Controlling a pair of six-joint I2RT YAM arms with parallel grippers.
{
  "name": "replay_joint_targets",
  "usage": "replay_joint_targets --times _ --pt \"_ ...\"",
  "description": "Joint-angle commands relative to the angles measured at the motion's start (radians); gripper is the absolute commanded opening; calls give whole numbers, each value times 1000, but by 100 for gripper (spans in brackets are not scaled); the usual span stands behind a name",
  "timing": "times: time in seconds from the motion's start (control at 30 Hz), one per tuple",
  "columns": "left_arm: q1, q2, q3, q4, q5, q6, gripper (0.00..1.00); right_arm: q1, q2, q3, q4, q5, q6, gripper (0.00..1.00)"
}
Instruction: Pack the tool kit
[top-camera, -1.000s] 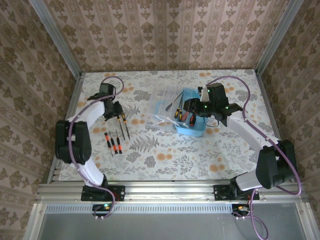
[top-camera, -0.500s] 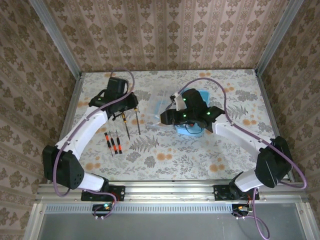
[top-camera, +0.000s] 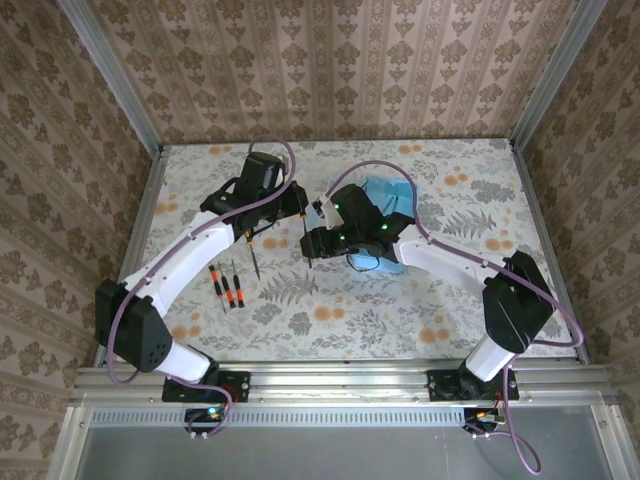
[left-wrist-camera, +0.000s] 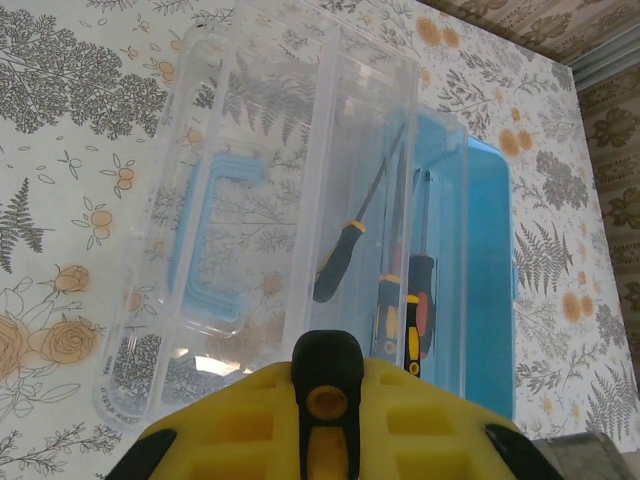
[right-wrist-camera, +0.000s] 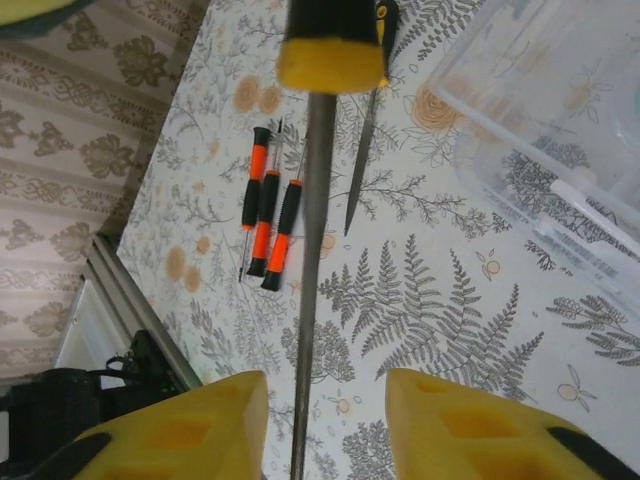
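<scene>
**Flower-printed worktop, one screwdriver hanging between two hands**

Patterned wallpaper is closing in a flower-printed worktop (top-camera: 450, 300) on three sides. Near the middle, the small light-blue translucent plastic case (top-camera: 392, 193) is sitting with its clear hinged lid (left-wrist-camera: 250, 150) lying open beside it, the blue handle (left-wrist-camera: 205, 240) showing through the lid. Three slim screwdrivers (left-wrist-camera: 340, 265) are lying in the blue base.

The left hand (top-camera: 290, 205) is reaching in just left of the case, its yellow pads (left-wrist-camera: 250, 420) clamping the black butt of a long slim screwdriver (right-wrist-camera: 312, 250). The handle appears black with a yellow collar, though the close views are cropping it. Its shaft is hanging down toward the worktop.

The right hand (right-wrist-camera: 325, 400) is meeting it from the case side. Its two yellow fingers (right-wrist-camera: 440, 420) are standing apart on either side of the shaft, with a gap showing on both sides, so it is not gripping.

Further left, three orange-and-black screwdrivers (top-camera: 228, 285) are lying side by side, and a longer dark-handled screwdriver (top-camera: 250, 250) is lying near them.
</scene>
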Motion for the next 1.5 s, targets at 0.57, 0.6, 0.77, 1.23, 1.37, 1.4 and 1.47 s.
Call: replay_joint_targets --times 0.57,0.6,0.77,1.23,1.37,1.4,1.47 --pt "68 -122 15 23 22 18 74 -67 -148 -90 61 99 84 0" --pt "78 -142 5 14 11 23 75 -86 -164 -104 61 103 90 0" --pt "119 -259 -121 3 2 25 75 -210 -202 -160 15 129 107 0" --pt "185 -388 -342 -44 22 30 75 -329 42 0 -139 234 33 0" --pt "194 -385 -337 -53 31 36 75 -328 54 -8 -135 279 45 0" --pt "193 -382 -337 -52 32 37 75 -329 54 -10 -134 283 45 0" --pt "196 -379 -332 -52 35 39 75 -329 67 -5 -141 293 44 0"
